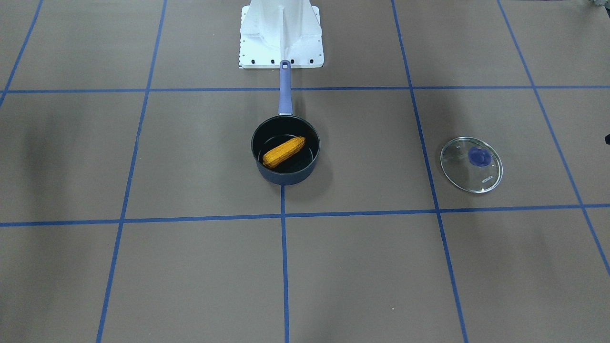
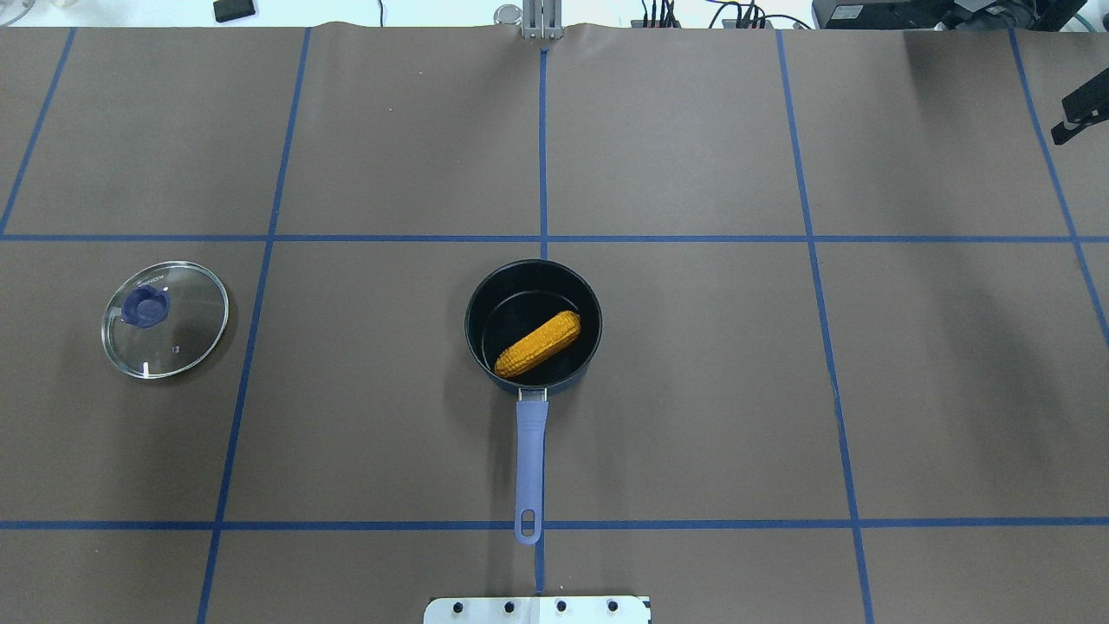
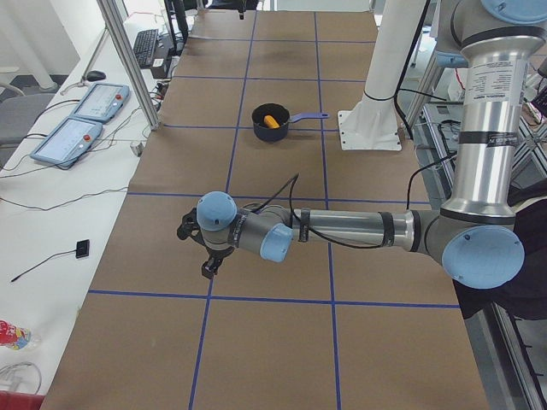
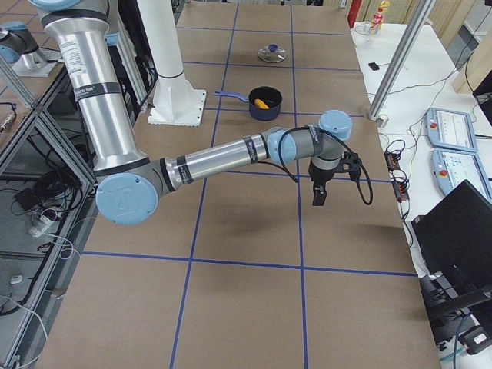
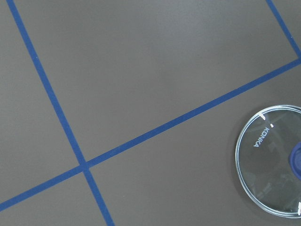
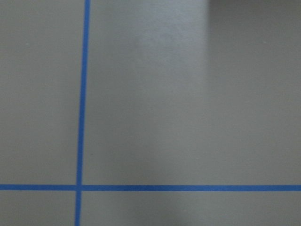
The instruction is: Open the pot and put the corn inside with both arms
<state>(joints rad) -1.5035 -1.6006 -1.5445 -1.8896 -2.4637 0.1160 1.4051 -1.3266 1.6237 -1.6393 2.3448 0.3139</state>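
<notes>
The pot (image 1: 286, 178) stands open at the table's middle, its lavender handle (image 2: 530, 451) pointing toward the robot base. The corn (image 1: 284, 152) lies slanted inside it, also seen from overhead (image 2: 538, 343). The left gripper (image 3: 208, 266) hangs over the table far to the pot's left, near the glass lid. The right gripper (image 4: 317, 198) hangs far to the pot's right; only a black piece of it (image 2: 1079, 113) shows at the overhead view's edge. Both grippers are open. Neither wrist view shows fingers.
The glass lid (image 2: 165, 319) with purple knob lies flat on the table left of the pot, also in the left wrist view (image 5: 270, 165). The white robot base (image 1: 281, 35) stands behind the pot handle. Control pendants (image 3: 81, 120) lie on the side bench.
</notes>
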